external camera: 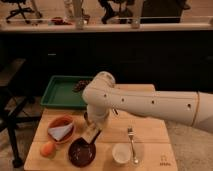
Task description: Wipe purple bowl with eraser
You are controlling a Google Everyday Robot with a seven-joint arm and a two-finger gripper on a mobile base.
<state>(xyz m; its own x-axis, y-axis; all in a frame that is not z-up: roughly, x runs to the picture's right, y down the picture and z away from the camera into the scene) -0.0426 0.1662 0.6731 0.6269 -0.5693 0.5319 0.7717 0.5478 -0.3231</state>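
I hold the gripper [93, 130], clamped on the eraser [91, 135], at the far rim of the purple bowl [80, 154] on the bench [150, 134]; wiping has not begun yet.

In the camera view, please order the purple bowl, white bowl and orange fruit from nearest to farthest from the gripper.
The gripper hangs at the far rim of the purple bowl.
1. purple bowl, just below it
2. white bowl, image right
3. orange fruit, far image left
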